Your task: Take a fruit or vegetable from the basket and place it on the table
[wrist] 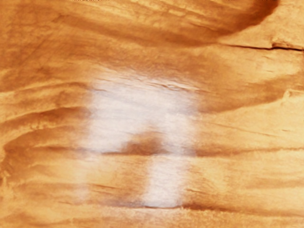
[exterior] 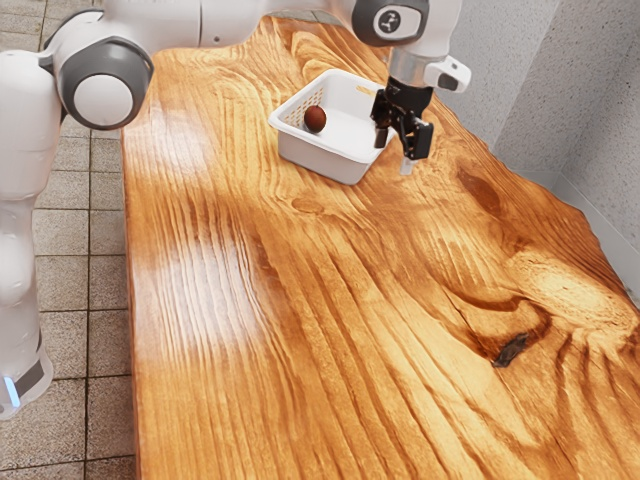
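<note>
Going by the exterior view, left to right: table point(exterior: 230, 380) edge left of the basket point(exterior: 318, 161), wood stretching wide on its near side; reddish-brown round fruit point(exterior: 315, 119) inside, basket walls around it; gripper point(exterior: 394, 157) at its right, fingers apart, nothing held; grey wall point(exterior: 590, 120) further right.

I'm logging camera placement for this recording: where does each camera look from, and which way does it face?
Exterior view: set at the arm's side, looking down across the wooden table to the white basket with a round reddish-brown item in it. Of the robot, the white arm and black gripper show, entering from the upper left.
Wrist view: mounted on the hand, facing the tabletop's wood grain close up.
Shared: the wooden table's surface.
</note>
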Motion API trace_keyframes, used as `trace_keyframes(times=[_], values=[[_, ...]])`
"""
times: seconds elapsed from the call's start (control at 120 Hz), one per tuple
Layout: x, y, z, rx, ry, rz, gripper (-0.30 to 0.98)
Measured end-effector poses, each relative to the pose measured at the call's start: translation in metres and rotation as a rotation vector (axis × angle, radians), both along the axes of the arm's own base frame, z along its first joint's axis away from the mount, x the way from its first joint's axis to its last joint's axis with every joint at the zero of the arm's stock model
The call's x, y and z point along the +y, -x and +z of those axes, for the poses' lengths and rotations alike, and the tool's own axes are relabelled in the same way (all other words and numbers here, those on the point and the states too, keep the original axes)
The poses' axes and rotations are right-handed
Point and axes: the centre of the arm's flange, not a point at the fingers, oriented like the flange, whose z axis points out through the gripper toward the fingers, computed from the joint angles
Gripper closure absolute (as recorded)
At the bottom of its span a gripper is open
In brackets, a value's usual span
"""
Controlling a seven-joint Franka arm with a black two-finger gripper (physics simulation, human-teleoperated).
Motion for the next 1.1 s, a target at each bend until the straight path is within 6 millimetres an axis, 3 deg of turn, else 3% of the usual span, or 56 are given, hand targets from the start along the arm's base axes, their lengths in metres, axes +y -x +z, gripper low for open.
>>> trace_keyframes(times=[0.283, 0.358, 0.45, 0.508, 0.642, 0.692, 0.833, 0.983, 1.1], values=[[0.004, -0.001, 0.004, -0.028, 0.008, 0.018, 0.00], [0.029, -0.004, 0.008, -0.063, 0.069, 0.177, 0.00], [0.046, -0.007, 0.013, -0.094, 0.125, 0.397, 0.00], [0.071, -0.009, 0.011, -0.122, 0.112, 0.543, 0.00], [0.161, -0.007, -0.008, -0.155, 0.086, 0.893, 0.00], [0.186, -0.005, -0.013, -0.174, 0.092, 0.994, 0.00], [0.232, 0.004, -0.012, -0.224, 0.170, 1.208, 0.00], [0.283, 0.015, -0.030, -0.218, 0.250, 1.475, 0.00], [0.315, 0.035, -0.029, -0.221, 0.222, 1.527, 0.00]])
